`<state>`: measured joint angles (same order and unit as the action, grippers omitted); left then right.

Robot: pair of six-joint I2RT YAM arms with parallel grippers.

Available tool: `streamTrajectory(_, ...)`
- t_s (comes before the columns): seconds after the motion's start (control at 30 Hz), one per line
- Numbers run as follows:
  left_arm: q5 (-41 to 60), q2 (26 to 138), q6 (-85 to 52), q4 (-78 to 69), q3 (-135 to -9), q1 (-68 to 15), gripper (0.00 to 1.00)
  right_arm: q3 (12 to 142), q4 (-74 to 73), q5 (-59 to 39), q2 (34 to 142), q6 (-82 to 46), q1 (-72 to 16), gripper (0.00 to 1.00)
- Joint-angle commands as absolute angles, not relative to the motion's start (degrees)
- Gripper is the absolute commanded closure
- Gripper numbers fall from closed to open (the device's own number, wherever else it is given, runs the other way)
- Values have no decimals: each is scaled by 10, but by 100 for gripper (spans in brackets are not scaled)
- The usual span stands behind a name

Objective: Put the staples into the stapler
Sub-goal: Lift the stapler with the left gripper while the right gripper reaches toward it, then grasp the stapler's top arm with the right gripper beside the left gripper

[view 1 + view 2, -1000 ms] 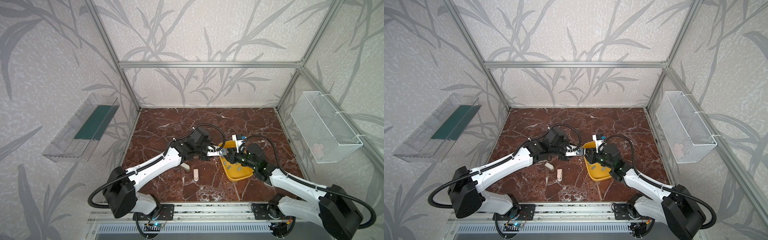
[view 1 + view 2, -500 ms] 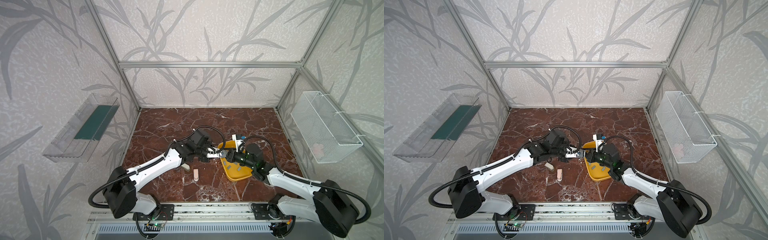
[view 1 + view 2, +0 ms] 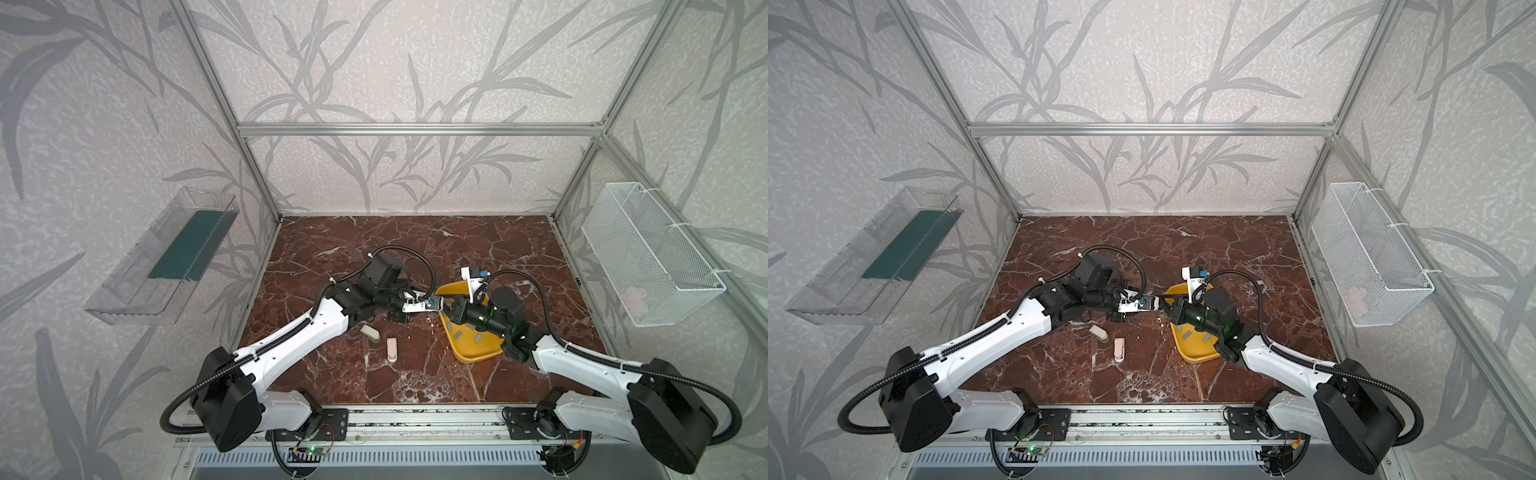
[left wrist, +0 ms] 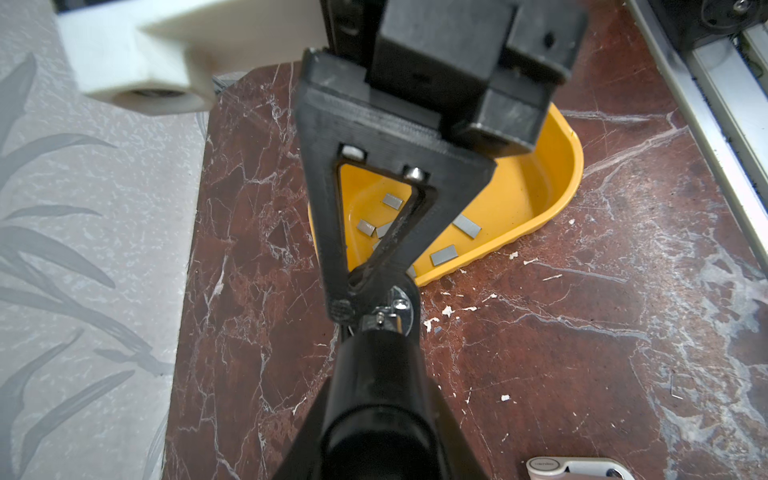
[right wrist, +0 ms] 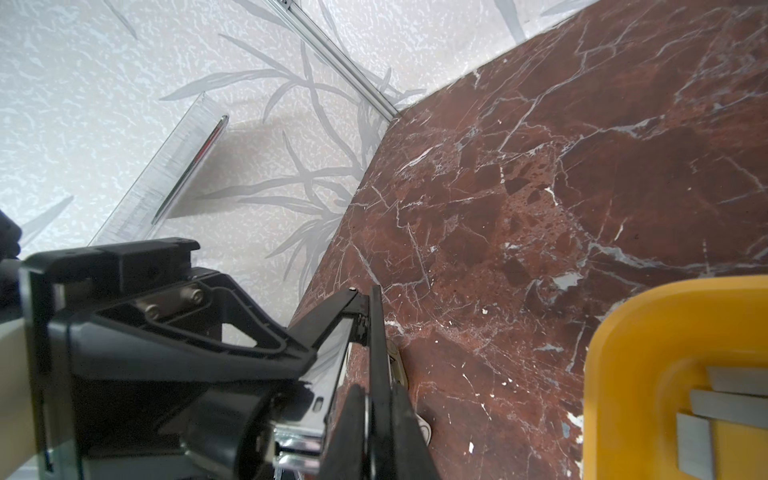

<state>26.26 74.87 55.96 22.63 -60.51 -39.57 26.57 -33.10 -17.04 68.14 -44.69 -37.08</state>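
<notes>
The 2 arms meet near the middle of the marbled surface, just left of a yellow tray.

The left pincer is clenched on a black stapler with a chrome magazine. The stapler's front end points at the tray. In both top views the left wrist camera hides most of the stapler.

The right pincer reaches across from the tray side. Its fingertips are pressed together right at the stapler's metal front end. I cannot tell whether a strip is pinched between them.

The staples lie loose and flat on the tray floor, scattered at different angles. At least 5 grey strips show in the left wrist view, some partly hidden behind the right pincer's fingers. In the right wrist view 3 more overlap near 1 tray wall.

2 other small staplers lie on the surface nearer the front edge, left of the tray and just apart from each other: a beige stapler and a pink stapler. Small pale specks lie on the surface beside the tray.
</notes>
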Motion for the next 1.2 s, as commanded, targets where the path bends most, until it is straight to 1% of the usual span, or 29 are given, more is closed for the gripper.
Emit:
streamTrajectory(0.0,357,694,557,200,-617,-371,100,257,-258,-103,688,-419,-361,100)
streamTrajectory(0.17,381,675,561,199,-613,-344,100,257,-253,-95,690,-418,-361,100)
streamTrajectory(0.3,388,671,580,195,-599,-344,100,261,-251,-99,691,-412,-360,100)
streamTrajectory(0.33,389,673,583,197,-599,-344,100,263,-248,-103,690,-409,-361,97)
streamTrajectory(0.4,389,678,585,204,-602,-344,100,273,-235,-106,681,-394,-362,84)
streamTrajectory(0.6,387,701,584,226,-615,-347,100,283,-199,-92,635,-352,-370,63)
streamTrajectory(0.73,378,723,587,250,-629,-355,100,288,-182,-86,610,-331,-371,55)
streamTrajectory(0.9,363,744,590,277,-645,-365,100,288,-179,-83,581,-311,-371,42)
streamTrajectory(1.07,351,755,588,290,-654,-371,100,277,-183,-60,539,-287,-371,36)
streamTrajectory(1.17,350,760,591,301,-658,-373,100,267,-192,-57,504,-255,-371,34)
